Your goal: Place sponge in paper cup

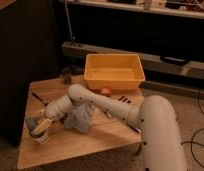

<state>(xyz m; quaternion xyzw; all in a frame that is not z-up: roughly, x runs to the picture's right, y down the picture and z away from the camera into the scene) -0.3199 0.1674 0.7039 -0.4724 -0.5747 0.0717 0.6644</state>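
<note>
**One arm stretched low over the table's left front corner**

One white arm (110,105) reaches from the robot's bulky body at the right front, across the wooden table (95,137), down to the left front corner. The gripper (39,125) sits there, right above the paper cup (41,136), which stands upright near the table's front left edge. A blue-grey block, the sponge (31,121), shows at the gripper's tip, just over the cup's rim and touching or nearly touching it. The claw seems closed on the sponge, though the fingers themselves blur into it, so the grip is only a likely reading.

Just right of the gripper, under the forearm, lies a rumpled pale-blue cloth (80,117). Behind it, at the table's far edge, rests a big yellow bin (114,75), open side up. A small orange object (106,91) lies just in front of the bin. A dark small item (66,76) stands near the far left corner, left of the bin. Thin dark pieces (124,99) lie on the wood behind the arm.
</note>
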